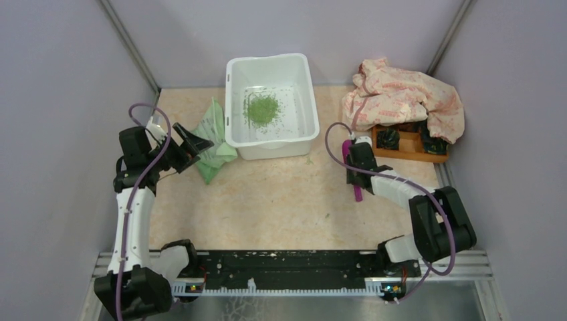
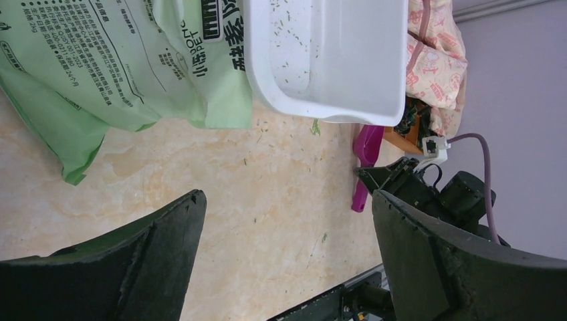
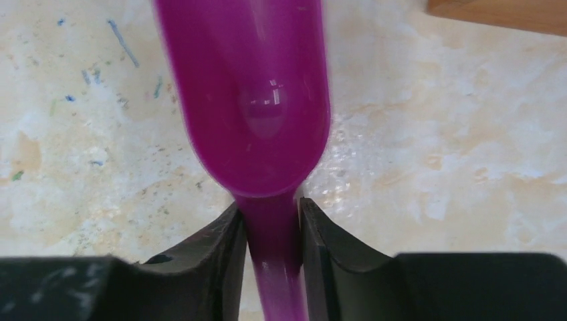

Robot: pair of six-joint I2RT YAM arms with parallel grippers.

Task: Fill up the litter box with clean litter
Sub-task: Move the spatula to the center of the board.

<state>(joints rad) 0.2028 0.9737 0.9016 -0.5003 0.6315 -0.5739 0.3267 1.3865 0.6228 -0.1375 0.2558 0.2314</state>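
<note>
Beside litter box [image 1: 274,146], Chinese-printed bag [image 1: 214,137]

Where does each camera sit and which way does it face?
Top external: above and behind, looking down on both arms, litter box and clean litter.
Left wrist: looks across the table past the open left gripper at the green bag.
Right wrist: looks down; right gripper clamps the magenta scoop.
Shared: scoop appears in all three.

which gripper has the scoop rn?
The right gripper: it is clamped on the handle of the magenta scoop, near the wooden tray. The left gripper is open and empty, by the green bag.
</note>
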